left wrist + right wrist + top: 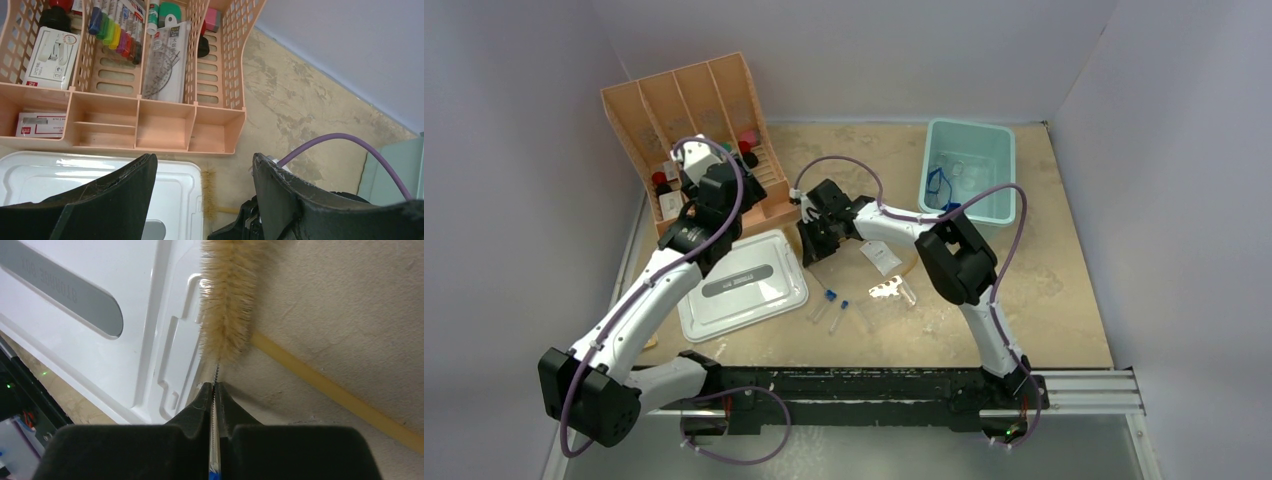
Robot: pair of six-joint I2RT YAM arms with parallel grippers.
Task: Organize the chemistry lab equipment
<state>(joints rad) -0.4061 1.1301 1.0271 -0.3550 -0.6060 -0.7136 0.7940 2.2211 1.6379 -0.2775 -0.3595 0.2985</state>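
Right gripper (214, 391) clamps the wire stem of the tan bristle brush (227, 305); left gripper (202, 165) gapes empty; risk (thin hold): stem slips, bristles snag the white rectangular plastic lid (100, 360).

The mottled tan worktop (1064, 300) carries a pale lid (742, 285). Behind the lid stands an orange organizer (649, 110). A bristle brush (227, 300) lies against the lid's right edge. Blue-capped test tubes (824, 305) and a small packet (881, 257) lie farther right, with a teal bin (969, 127) beyond.

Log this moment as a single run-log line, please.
right end effector: shut on brush stem | bristles: at lid edge | left end effector: open, empty
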